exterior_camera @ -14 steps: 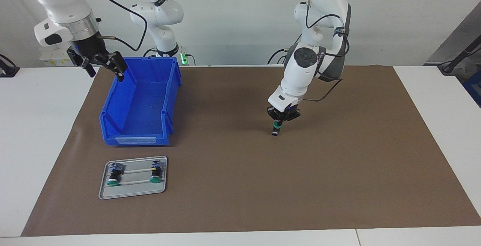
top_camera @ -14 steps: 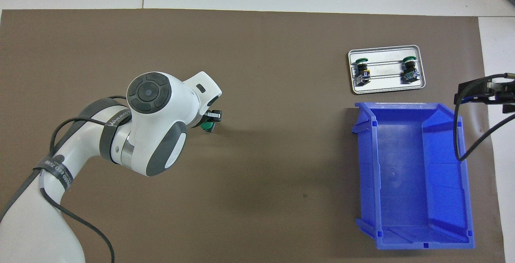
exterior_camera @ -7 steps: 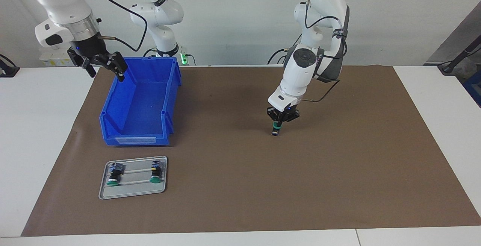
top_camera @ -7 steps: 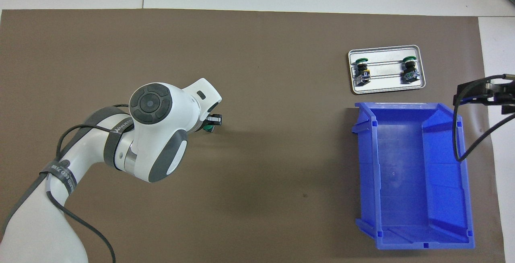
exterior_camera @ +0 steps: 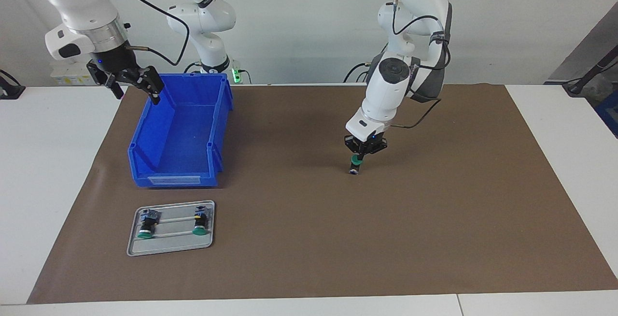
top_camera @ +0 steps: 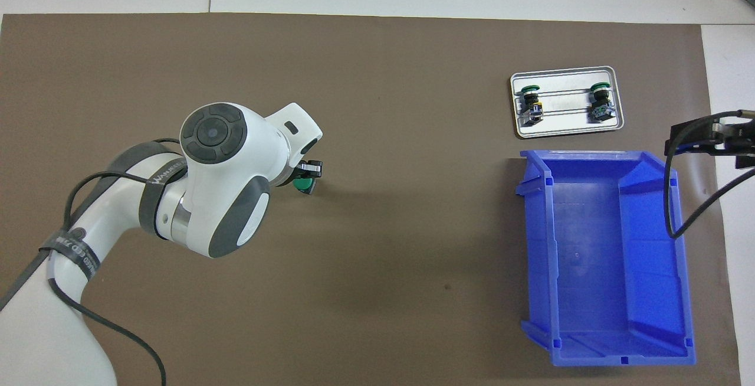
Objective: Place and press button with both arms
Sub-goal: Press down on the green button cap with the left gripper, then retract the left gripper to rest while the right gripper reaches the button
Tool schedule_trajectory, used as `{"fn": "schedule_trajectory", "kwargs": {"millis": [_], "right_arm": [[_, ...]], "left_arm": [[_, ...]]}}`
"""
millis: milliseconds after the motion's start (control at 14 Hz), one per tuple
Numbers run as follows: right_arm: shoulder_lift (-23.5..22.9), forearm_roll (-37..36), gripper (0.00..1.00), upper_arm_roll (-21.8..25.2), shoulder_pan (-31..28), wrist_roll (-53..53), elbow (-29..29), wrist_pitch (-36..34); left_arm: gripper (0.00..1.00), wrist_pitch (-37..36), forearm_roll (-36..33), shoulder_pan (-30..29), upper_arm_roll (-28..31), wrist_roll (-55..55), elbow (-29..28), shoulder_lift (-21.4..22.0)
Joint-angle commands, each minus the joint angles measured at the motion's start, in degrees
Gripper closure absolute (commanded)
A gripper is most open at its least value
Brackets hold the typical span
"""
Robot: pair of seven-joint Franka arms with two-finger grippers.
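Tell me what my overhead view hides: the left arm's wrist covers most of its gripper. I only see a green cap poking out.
Observer: The left gripper is shut on nothing, just above the button's green cap.
Operator: Say whether it has landed.
Observer: The button is upright, with its base at the brown mat; I cannot tell if it touches.
Operator: Report the right gripper; I see only its edge.
Observer: The right gripper is open and holds nothing, hovering over the corner of the blue bin on the tray's side, where the arm waits.
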State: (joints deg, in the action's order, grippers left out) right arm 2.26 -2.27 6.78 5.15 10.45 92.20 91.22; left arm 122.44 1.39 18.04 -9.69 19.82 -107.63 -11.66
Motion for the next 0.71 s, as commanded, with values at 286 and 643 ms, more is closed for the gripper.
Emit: {"fn": "schedule_trajectory", "kwargs": {"millis": [286, 643], "right_arm": [[1.3, 3.0, 0.0, 0.2, 3.0, 0.3, 5.0, 4.8], [-3.7, 3.0, 0.0, -0.1, 15.5, 12.8, 8.7, 15.9]], "left_arm": [[1.0, -31.7, -0.9, -12.7, 0.5, -10.6, 22.6, -1.1], [1.0, -48.3, -8.3, -16.3, 0.8, -10.8, 29.8, -0.1]]}}
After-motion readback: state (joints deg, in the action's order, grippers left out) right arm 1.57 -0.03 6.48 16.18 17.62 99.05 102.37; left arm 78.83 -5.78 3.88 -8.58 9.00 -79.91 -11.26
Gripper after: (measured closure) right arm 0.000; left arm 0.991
